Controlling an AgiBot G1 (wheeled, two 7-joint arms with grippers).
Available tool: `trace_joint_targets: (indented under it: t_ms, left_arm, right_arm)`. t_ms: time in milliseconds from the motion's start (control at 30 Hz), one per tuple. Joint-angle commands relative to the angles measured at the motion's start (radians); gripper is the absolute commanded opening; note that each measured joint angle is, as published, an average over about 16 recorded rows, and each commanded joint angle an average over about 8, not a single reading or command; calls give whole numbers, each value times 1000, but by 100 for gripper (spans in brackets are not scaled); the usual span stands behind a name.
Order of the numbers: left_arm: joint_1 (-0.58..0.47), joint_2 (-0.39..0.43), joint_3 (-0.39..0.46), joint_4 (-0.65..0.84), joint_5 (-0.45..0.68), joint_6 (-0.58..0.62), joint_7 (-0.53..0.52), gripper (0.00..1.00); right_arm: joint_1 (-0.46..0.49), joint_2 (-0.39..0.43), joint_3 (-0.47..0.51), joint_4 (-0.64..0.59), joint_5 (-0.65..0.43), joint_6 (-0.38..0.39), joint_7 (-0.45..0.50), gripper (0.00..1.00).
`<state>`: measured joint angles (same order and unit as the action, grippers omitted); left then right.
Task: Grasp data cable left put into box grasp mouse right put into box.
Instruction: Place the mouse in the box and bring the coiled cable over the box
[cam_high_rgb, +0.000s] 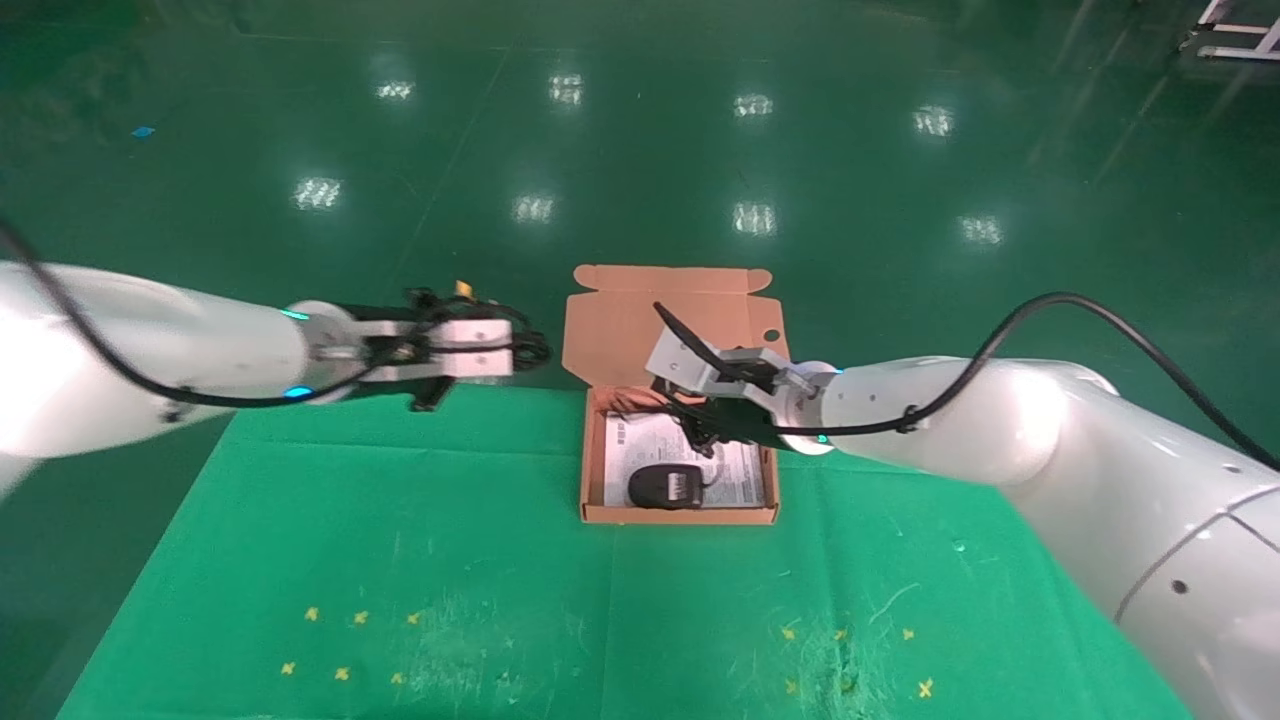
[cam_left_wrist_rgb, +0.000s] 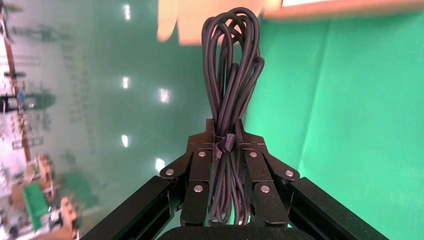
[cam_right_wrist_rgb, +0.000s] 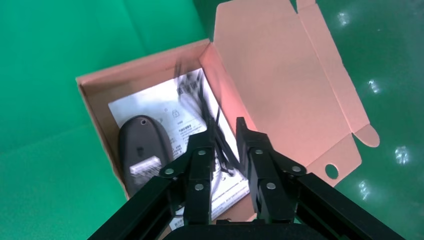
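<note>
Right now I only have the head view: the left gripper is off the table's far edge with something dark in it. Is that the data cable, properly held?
Observer: Yes. The left wrist view shows the left gripper shut on the data cable, a looped bundle sticking out past the fingers.
Operator: Is the bundle tied?
Observer: A small dark strap wraps it right at the fingertips.
Operator: And the right gripper?
Observer: The right gripper has its fingers apart above the box; the mouse lies inside on a printed sheet.
</note>
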<state>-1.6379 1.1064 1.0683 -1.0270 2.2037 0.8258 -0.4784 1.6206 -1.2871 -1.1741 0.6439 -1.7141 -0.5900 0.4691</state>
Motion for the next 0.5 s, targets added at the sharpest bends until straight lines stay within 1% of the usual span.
trace_joint_targets:
  t_ms: [33,200,333,500]
  left_arm:
    - [10,36,5,44,-12,-32,24,0]
    - [35,128,3,174,-88,-125,130,0]
    - [63,197,-2,274,-160,-210,240,0]
    - [95,249,7,355,-254,-289,378,0]
  right_arm:
    - [-1,13,-2,13,-1,-4,-6,100]
    - [8,82,5,58,0,-12,-16,100]
    - [24,142,11,90,-8,-15,-7,100]
    - [47,214,13,138,-31,-22,23,100]
